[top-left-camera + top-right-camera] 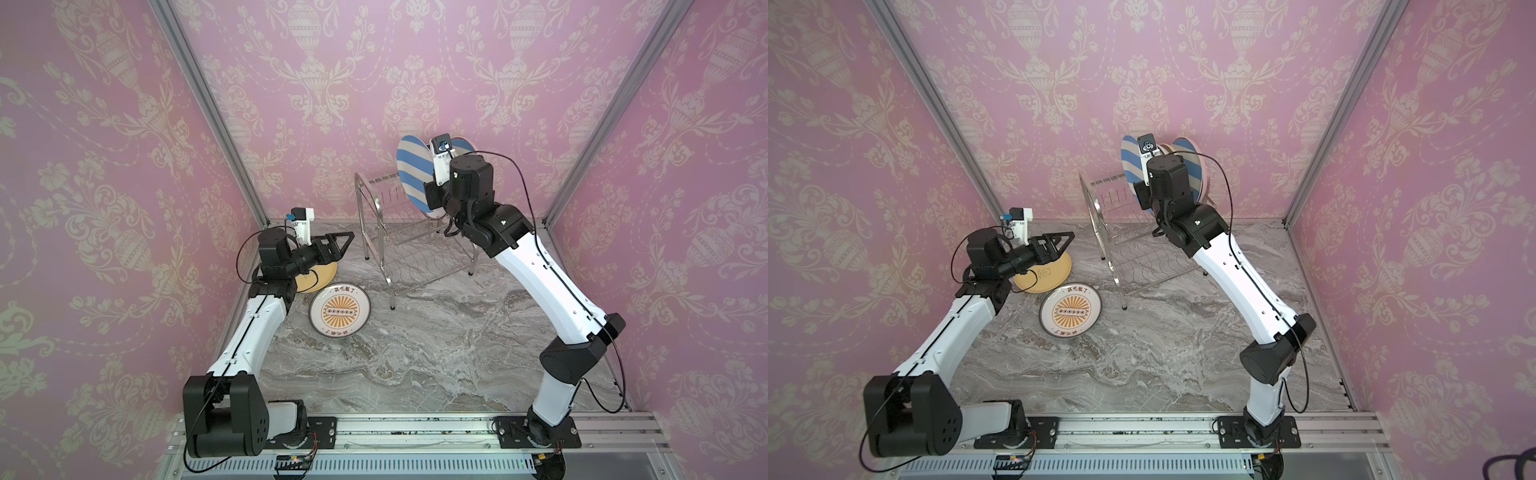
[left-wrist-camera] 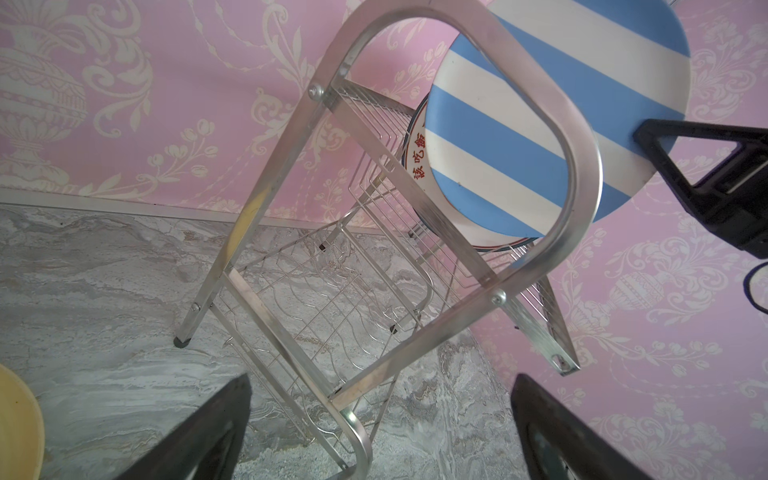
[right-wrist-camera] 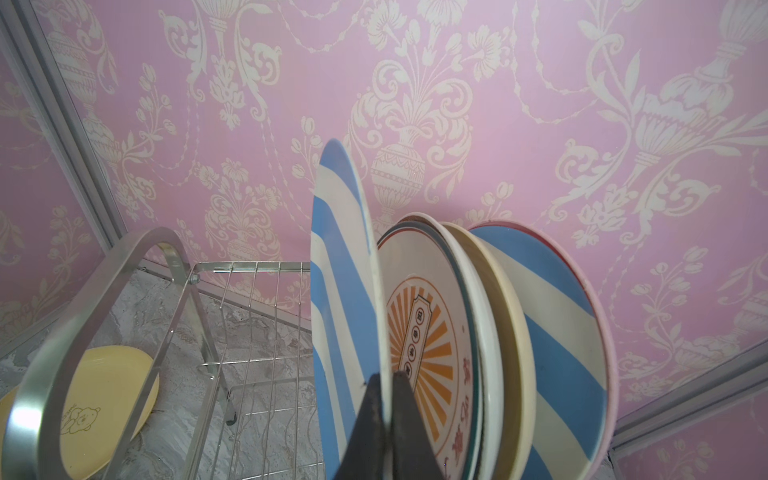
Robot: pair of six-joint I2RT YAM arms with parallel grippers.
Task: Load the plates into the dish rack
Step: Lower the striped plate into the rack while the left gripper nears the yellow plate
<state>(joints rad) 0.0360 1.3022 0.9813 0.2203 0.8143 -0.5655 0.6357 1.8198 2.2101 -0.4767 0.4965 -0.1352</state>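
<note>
Reaching up from the lower right, your right arm bends at the elbow and lifts its wrist to upper centre in both top views, above the dish rack (image 2: pixel 586 183); the right gripper (image 3: pixel 384 380) is clamped on the rim of a blue-and-white striped plate (image 3: pixel 336 291), held on edge over the upper tier; whether its lower edge sits in a slot you cannot tell. Just beside it in that tier stand a racked sunburst plate (image 3: pixel 424 332), a cream plate (image 3: pixel 511 332), a second striped plate (image 3: pixel 561 332) and a pink plate (image 3: pixel 606 345). Your left arm lies low at left of centre; the left gripper (image 1: pixel 349 236) is spread wide, gripping nothing, pointing at the rack above a yellow plate (image 1: pixel 320 278); a flat sunburst plate (image 1: pixel 340 309) lies just beside that one on the marble table (image 1: pixel 415 365).
</note>
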